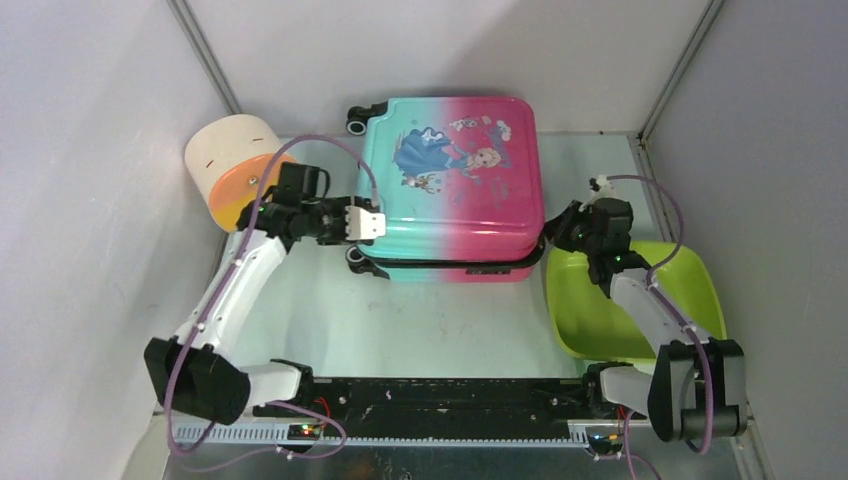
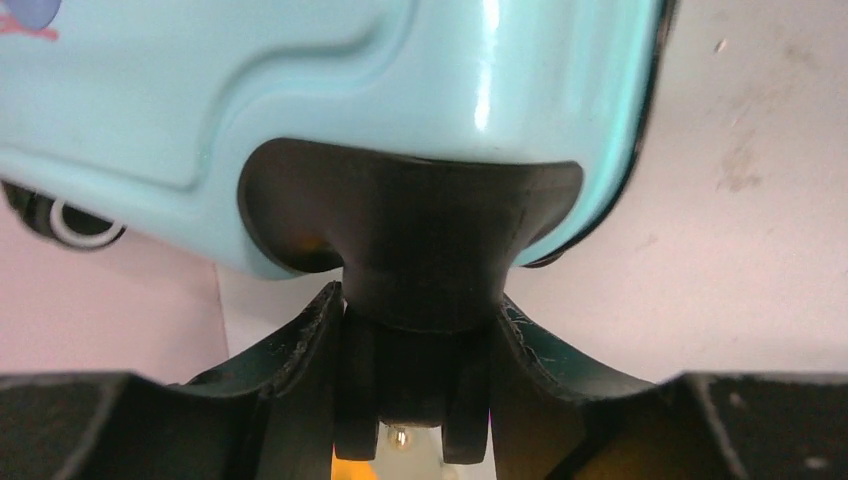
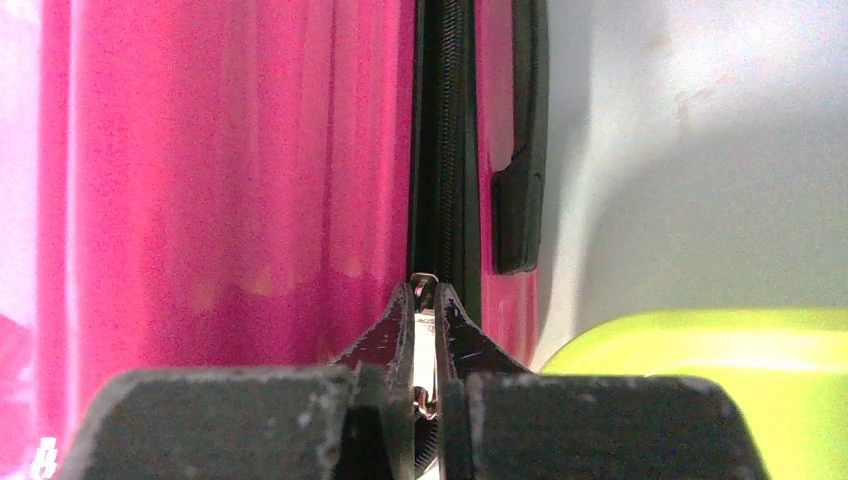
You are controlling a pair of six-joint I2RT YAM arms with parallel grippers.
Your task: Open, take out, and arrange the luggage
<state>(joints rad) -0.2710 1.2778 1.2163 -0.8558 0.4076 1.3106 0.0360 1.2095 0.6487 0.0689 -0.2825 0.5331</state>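
From above, the suitcase (image 1: 455, 190) lies flat and closed at the back middle of the table (image 1: 400, 320), picture side up. The left gripper (image 1: 372, 222) is at its near left corner and the right gripper (image 1: 550, 240) at its near right corner. A green tub (image 1: 690, 290) sits just right of the suitcase, and a cream-and-orange cylinder (image 1: 235, 160) lies to its left.

In the left wrist view, the left gripper (image 2: 418, 310) is closed partway, its two fingers pressed against either side of a black wheel (image 2: 415, 390) under the teal shell (image 2: 300, 100).

In the right wrist view, the right gripper (image 3: 425, 295) is pinched almost shut on the metal zip pull (image 3: 424, 330), at the black zip (image 3: 445, 150) running along the pink side of the case, with the tub (image 3: 720, 370) close by.
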